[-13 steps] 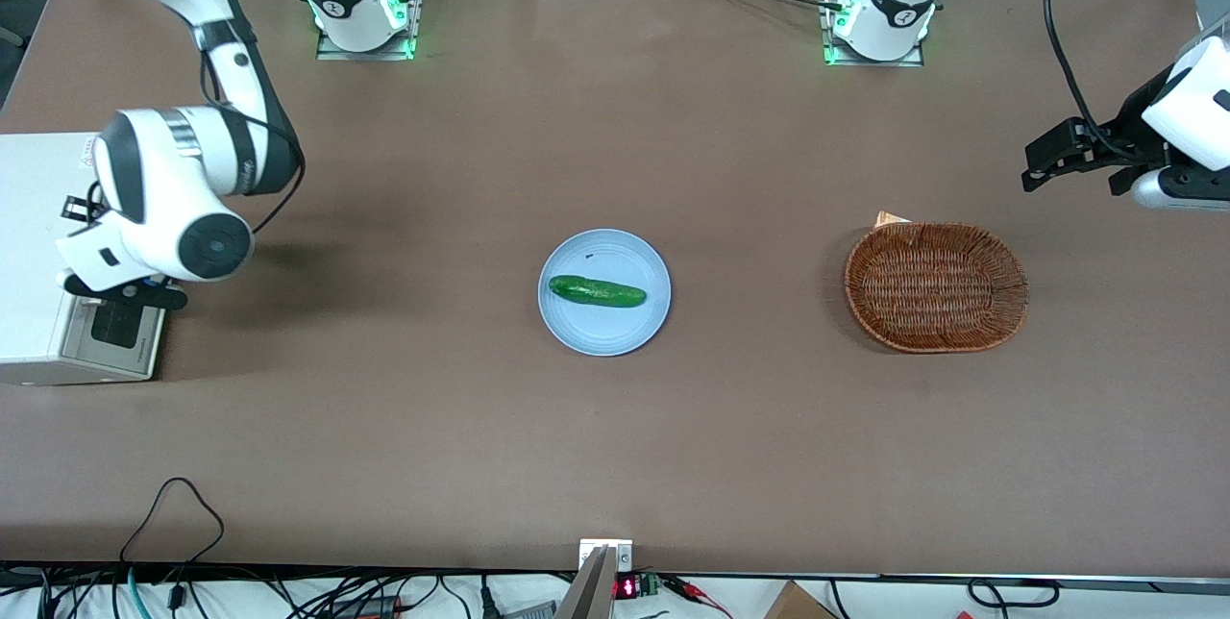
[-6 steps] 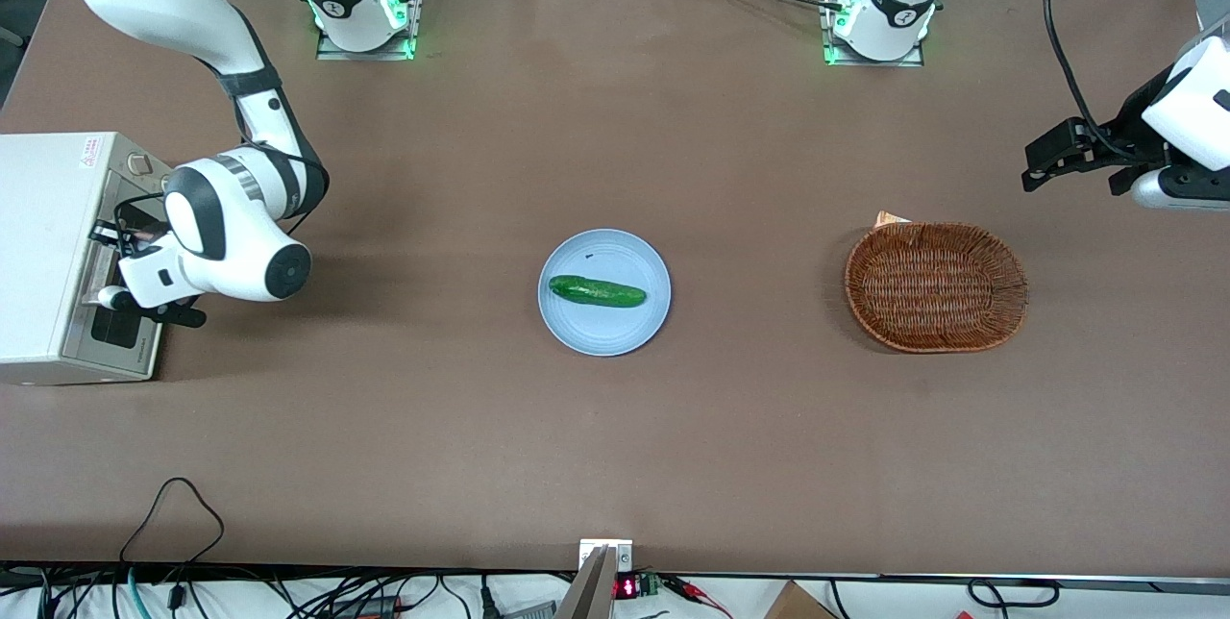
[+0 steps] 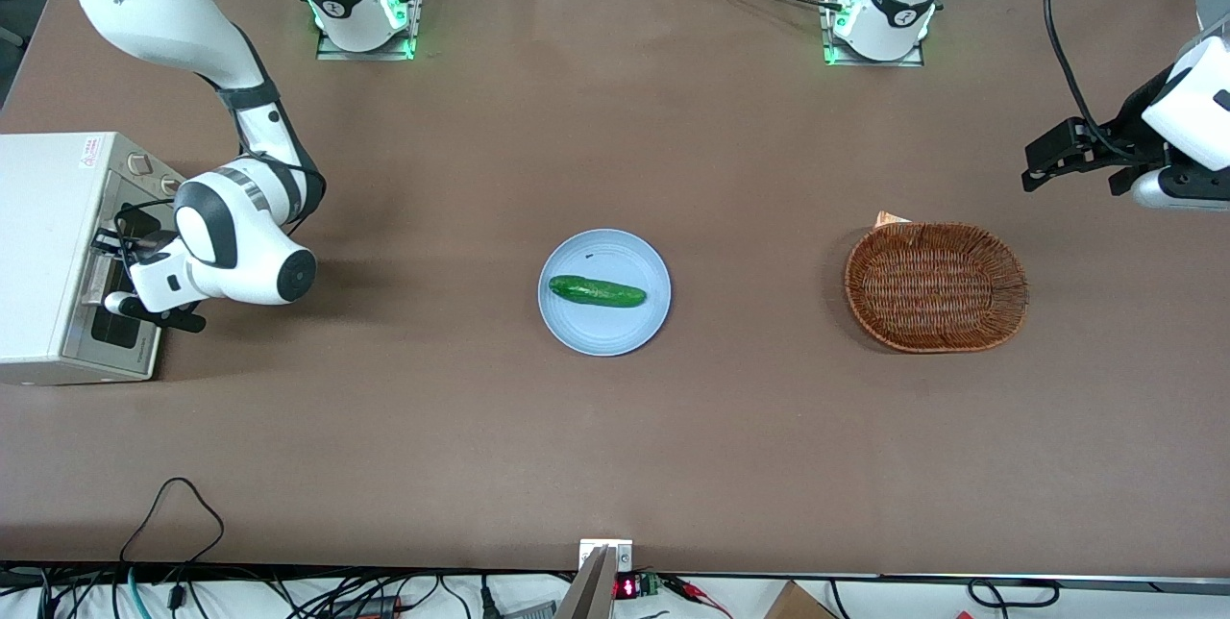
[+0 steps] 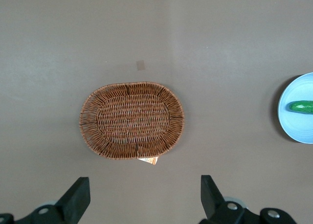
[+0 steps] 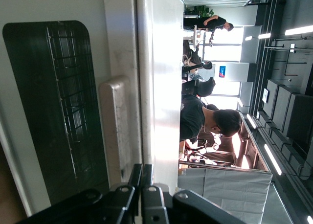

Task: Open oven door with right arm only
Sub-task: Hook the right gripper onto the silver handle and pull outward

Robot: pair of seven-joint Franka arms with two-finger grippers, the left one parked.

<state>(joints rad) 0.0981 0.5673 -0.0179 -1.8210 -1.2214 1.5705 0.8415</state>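
A cream-white toaster oven (image 3: pixel 48 254) sits at the working arm's end of the brown table (image 3: pixel 615 446), its front turned toward the table's middle, with the right arm (image 3: pixel 207 119) bent down in front of it. The oven door (image 3: pixel 120 316) shows at the oven's front as a pale panel with a dark glass window; from the front camera it cannot be told whether it has begun to swing. The black gripper (image 3: pixel 125 263) hangs right at that front, level with the top edge of the door. In the wrist view the pale bar handle (image 5: pixel 116 128) runs lengthwise along the door's upper edge, beside the dark window (image 5: pixel 58 111), with the gripper (image 5: pixel 142 177) lined up on one end of the bar. Its two fingers appear pressed together with no gap, and nothing is visibly clamped between them; whether they touch the handle cannot be told. The door would likely swing outward and down toward the table's middle, where bare tabletop lies in front of the oven. The blue plate (image 3: pixel 604 292) with a cucumber (image 3: pixel 597 291) and the wicker basket (image 3: pixel 936 286) lie well apart, toward the parked arm's end.
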